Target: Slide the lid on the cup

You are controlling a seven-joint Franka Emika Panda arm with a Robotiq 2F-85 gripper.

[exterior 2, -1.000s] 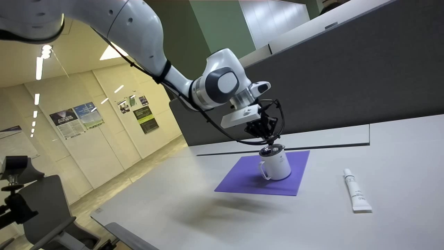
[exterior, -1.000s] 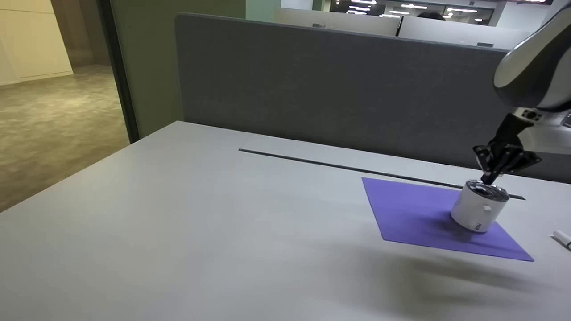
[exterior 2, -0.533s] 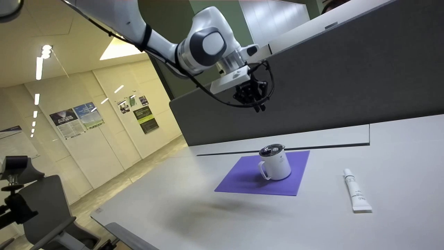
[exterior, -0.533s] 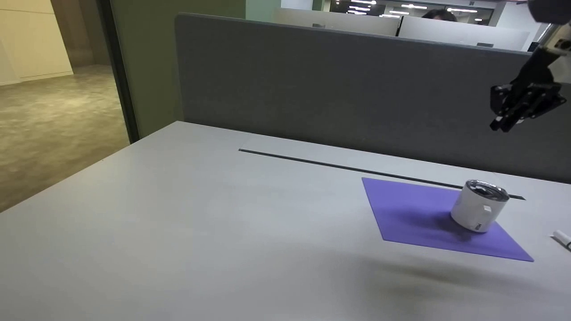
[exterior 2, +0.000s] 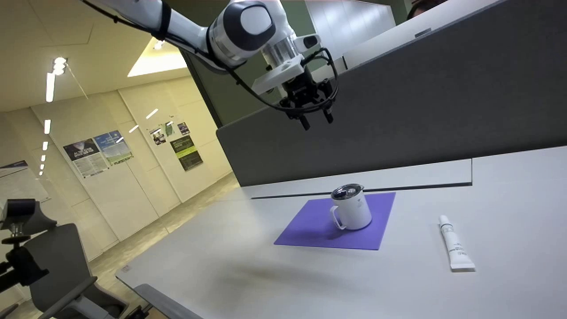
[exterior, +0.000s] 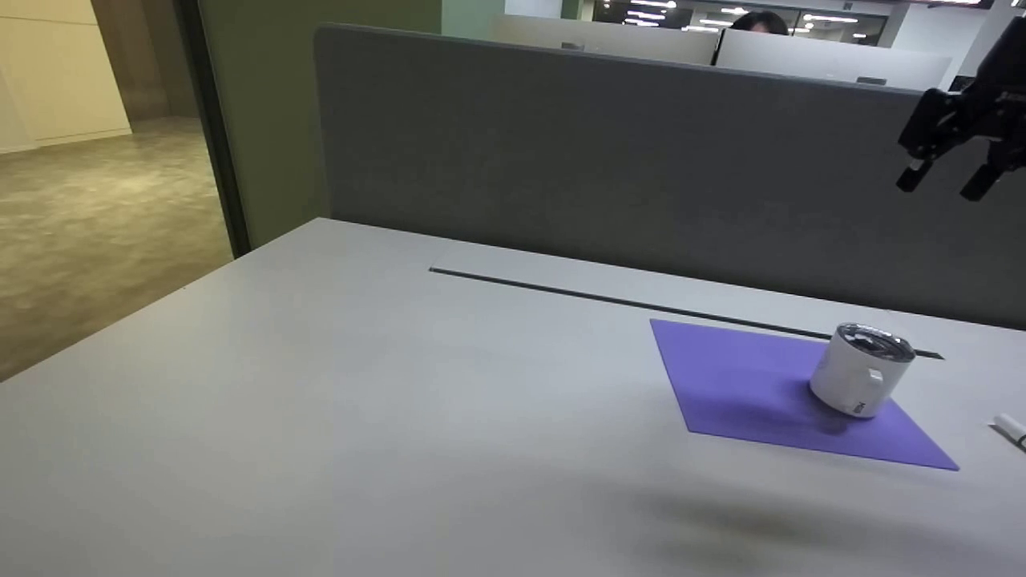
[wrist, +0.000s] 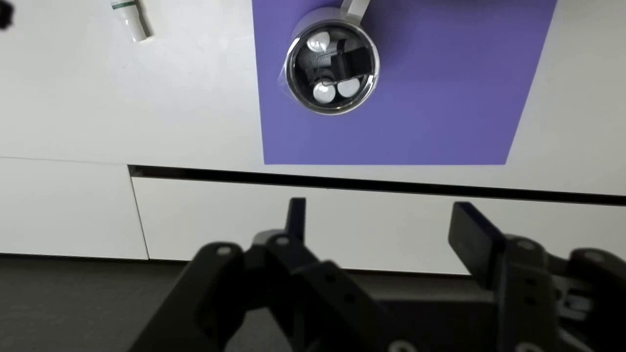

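Overlooking the purple mat point(wrist: 440, 98) at the wrist view's upper right, the gripper point(wrist: 379, 215) gapes wide, empty. The mat bears the cup point(exterior 2: 354, 212), lid point(wrist: 332, 68) seemingly seated; sliding probably wants light, level pressure on its apparent dark tab point(wrist: 352, 63).

Cup handle point(wrist: 357, 10) cropped by wrist view's top edge, tube lettering point(exterior 2: 460, 254) illegibly small

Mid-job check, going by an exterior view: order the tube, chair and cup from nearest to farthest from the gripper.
1. Cup: on the mat, lower than the gripper.
2. Tube: on the desk, picture right.
3. Chair: off the desk, picture lower left.
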